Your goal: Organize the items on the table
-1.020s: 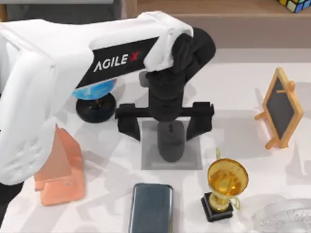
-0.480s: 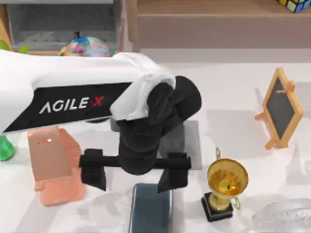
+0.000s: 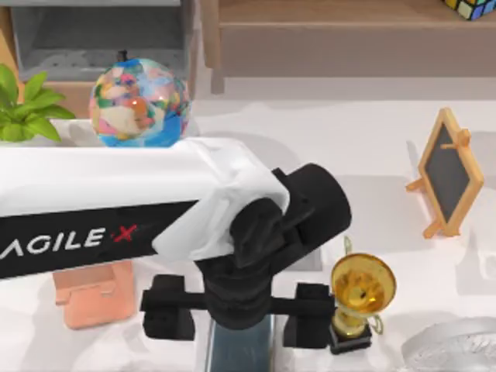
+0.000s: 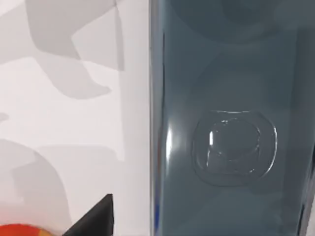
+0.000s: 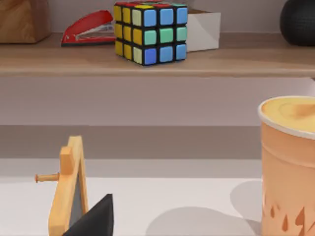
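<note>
While I watched from above, the left gripper [image 3: 242,318] hung over the smartphone [image 3: 242,345] at the near edge of the table [image 3: 372,155], its fingers spread wide to either side of the phone, beside a gold trophy [image 3: 361,291]. From the left wrist, the smartphone [image 4: 231,118] lay flat and very close. From the right wrist, a small chalkboard [image 5: 69,191], a cup [image 5: 288,162] and a colour cube [image 5: 150,32] stood ahead; whether that pincer was spread, I could not tell.
</note>
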Motion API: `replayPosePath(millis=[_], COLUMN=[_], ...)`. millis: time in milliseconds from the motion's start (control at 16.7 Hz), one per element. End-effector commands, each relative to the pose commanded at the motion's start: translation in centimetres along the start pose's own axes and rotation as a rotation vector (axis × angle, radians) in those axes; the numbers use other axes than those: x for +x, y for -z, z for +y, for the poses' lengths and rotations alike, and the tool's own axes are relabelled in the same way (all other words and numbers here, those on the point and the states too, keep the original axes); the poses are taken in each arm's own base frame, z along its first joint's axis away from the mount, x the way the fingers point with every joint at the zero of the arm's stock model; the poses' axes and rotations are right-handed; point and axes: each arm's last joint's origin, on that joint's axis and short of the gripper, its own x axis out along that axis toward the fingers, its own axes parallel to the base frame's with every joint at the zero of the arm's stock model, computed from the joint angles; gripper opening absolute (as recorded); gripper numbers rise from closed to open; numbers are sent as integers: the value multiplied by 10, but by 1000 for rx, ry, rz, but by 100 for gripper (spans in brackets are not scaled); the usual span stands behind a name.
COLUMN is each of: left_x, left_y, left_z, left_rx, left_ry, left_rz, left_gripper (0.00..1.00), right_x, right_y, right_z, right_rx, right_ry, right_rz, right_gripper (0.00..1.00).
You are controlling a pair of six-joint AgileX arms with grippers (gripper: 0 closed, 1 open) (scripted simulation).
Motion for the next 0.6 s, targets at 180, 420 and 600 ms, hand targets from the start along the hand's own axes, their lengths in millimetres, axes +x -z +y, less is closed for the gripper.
replayPosePath(millis=[180,420,600], left_x=[0,6,26], left_y=[0,2,5], left_z=[0,4,7], left_rx=[0,0,1], left_ry=[0,-1,-2], left_rz=[0,1,2], left_gripper=[100,100,100], right_x=[0,0,0], right_y=[0,0,0], right_z=[0,0,0], right_rx=[0,0,0], right_ry=[0,0,0], right_rz=[0,0,0], right_gripper=[100,100,100])
